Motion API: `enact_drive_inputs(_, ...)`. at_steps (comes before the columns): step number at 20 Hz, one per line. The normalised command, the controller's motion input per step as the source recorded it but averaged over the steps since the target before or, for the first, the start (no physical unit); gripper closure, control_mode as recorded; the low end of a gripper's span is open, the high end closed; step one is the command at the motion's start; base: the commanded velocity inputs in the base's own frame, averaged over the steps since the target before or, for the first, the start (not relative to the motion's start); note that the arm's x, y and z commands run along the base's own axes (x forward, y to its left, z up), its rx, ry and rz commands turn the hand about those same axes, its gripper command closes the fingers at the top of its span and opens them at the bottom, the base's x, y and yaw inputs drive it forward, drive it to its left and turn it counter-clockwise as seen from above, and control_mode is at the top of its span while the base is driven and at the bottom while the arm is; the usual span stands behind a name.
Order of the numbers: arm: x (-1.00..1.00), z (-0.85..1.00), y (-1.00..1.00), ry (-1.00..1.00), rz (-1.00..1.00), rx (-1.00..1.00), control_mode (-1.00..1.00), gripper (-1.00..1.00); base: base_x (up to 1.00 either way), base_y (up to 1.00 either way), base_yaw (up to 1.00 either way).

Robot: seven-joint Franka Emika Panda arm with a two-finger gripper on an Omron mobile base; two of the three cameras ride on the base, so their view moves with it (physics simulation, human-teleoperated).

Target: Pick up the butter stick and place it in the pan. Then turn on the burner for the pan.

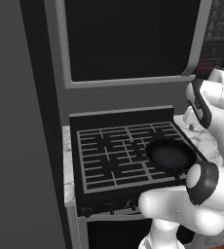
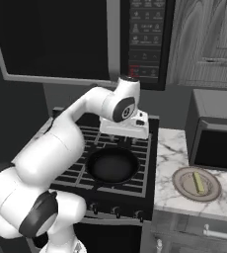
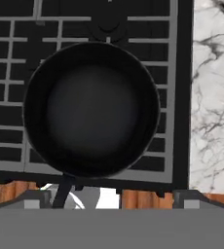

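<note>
The black pan (image 2: 113, 165) sits on the stove's front right burner, also seen as the pan (image 1: 170, 154) and from straight above as the pan (image 3: 92, 109), its short handle (image 3: 63, 190) pointing toward the stove front. It has nothing in it. The butter stick (image 2: 198, 183), a small pale yellow-green bar, lies on a pale round dish (image 2: 183, 174) on the counter to the right of the stove. My gripper (image 2: 123, 140) hangs above the pan's front half, well left of the butter. It is open, its fingertips (image 3: 36, 198) set wide apart with nothing between them.
The black stove (image 2: 145, 148) has grey grates and a row of knobs (image 2: 116, 211) along its front. The marble counter (image 2: 172, 148) on the right carries a dark boxy oven (image 2: 214, 136) behind the dish. A microwave panel (image 2: 145, 39) hangs above.
</note>
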Motion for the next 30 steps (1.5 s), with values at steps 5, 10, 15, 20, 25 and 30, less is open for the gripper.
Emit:
enact_drive_inputs(5, 0.01, -0.26, -0.76, 0.17, 0.0, 0.0, -1.0, -1.0, 0.0, 0.0, 0.0)
enact_drive_inputs(10, 0.03, -0.3, -0.71, 0.15, 0.0, 0.0, -1.0, -1.0, 0.0, 0.0, 0.0)
enact_drive_inputs(15, 0.15, -0.34, -0.6, 0.09, 0.0, 0.0, -1.0, -1.0, 0.0, 0.0, 0.0)
enact_drive_inputs(20, 0.14, -0.25, -0.66, 0.01, 0.0, 0.0, -1.0, -1.0, 0.0, 0.0, 0.0)
enact_drive_inputs(25, 0.04, -0.2, -0.67, -0.03, 0.0, 0.0, -1.0, -1.0, 0.0, 0.0, 0.0)
enact_drive_inputs(30, 0.0, -0.31, -0.6, -0.04, 0.0, 0.0, -1.0, -1.0, 0.0, 0.0, 0.0)
